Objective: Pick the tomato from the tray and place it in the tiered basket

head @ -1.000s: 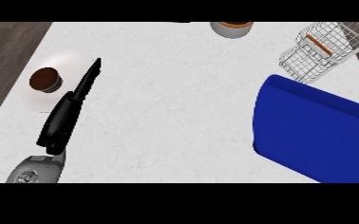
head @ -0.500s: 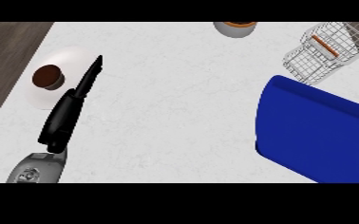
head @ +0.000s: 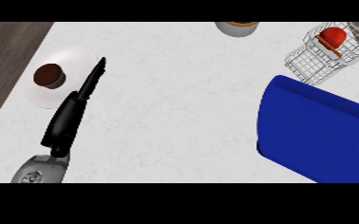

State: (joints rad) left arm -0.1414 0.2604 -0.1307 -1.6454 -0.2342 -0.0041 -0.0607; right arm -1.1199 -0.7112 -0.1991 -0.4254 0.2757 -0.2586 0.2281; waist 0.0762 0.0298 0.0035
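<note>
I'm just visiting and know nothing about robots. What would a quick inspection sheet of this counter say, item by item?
Surface: white speckled counter; a strip of dark wood floor runs along its left edge.
Job's things: blue tray at the right, with nothing visible on it; a red tomato sits in the wire tiered basket at the upper right.
Clutter: white plate carrying a brown round item at the left; a grey bowl cut off by the top edge.
Robot hands: left robot hand lies with fingers straight, pointing up past the plate's right edge, holding nothing; right robot hand not in view.
Cables: nothing seen.
Surroundings: dark wood floor seen beyond the counter.
</note>
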